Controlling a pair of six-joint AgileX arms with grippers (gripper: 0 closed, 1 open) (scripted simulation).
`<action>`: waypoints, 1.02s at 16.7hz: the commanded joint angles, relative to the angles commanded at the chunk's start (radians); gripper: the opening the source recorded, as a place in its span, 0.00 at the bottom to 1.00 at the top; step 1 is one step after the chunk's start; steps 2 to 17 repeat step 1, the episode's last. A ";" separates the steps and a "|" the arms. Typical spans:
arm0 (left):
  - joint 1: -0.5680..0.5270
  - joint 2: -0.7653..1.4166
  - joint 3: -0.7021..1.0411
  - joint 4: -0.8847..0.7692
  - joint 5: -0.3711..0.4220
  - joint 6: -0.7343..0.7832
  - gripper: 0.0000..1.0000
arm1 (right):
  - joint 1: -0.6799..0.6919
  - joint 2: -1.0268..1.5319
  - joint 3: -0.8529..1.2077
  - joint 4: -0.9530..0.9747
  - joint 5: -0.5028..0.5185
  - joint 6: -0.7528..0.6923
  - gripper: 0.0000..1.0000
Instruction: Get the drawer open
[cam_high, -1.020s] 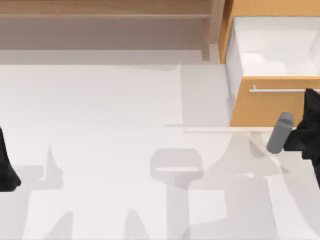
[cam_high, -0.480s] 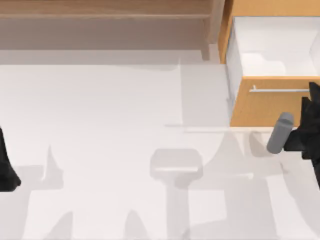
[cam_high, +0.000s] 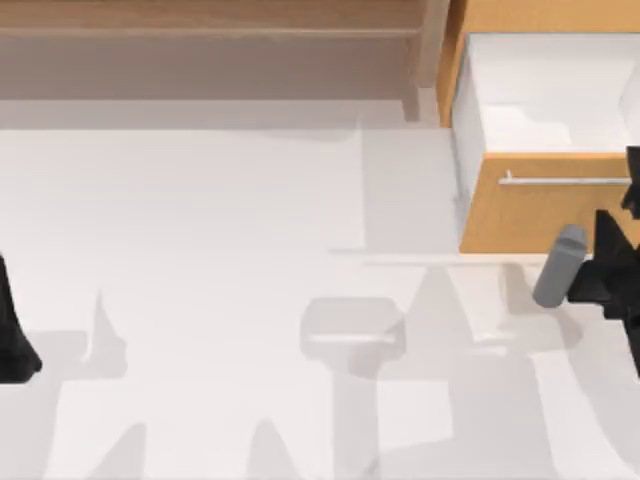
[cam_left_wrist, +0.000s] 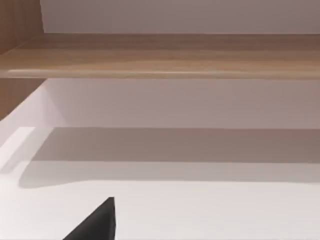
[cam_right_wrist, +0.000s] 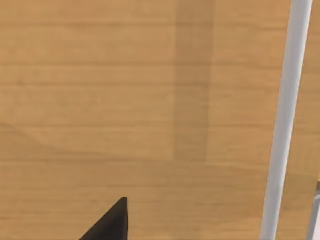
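The drawer (cam_high: 540, 210) at the back right stands pulled out, its white inner box (cam_high: 550, 90) showing behind the orange-tan front. The thin silver handle (cam_high: 560, 181) runs across that front. My right gripper (cam_high: 620, 205) is at the table's right edge, just in front of the handle's right end, open and holding nothing. In the right wrist view the drawer front (cam_right_wrist: 125, 100) is close up, the handle (cam_right_wrist: 285, 125) is off to one side, and one dark fingertip (cam_right_wrist: 110, 222) is clear of it. My left gripper (cam_high: 15, 340) is parked at the left edge, open.
A wide brownish shelf (cam_high: 200, 30) with a grey recess runs along the back left, also seen ahead in the left wrist view as the shelf (cam_left_wrist: 160, 60). The white table (cam_high: 250, 250) spreads between the arms. A grey cylinder (cam_high: 558, 265) sticks out from my right arm.
My right gripper has drawn slightly to the right, off the handle, and its fingers have spread. The drawer and the left arm have not moved.
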 joint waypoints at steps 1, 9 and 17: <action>0.000 0.000 0.000 0.000 0.000 0.000 1.00 | 0.000 0.000 0.000 0.000 0.000 0.000 1.00; 0.000 0.000 0.000 0.000 0.000 0.000 1.00 | 0.000 0.000 0.000 0.000 0.000 0.000 1.00; 0.000 0.000 0.000 0.000 0.000 0.000 1.00 | 0.000 0.000 0.000 0.000 0.000 0.000 1.00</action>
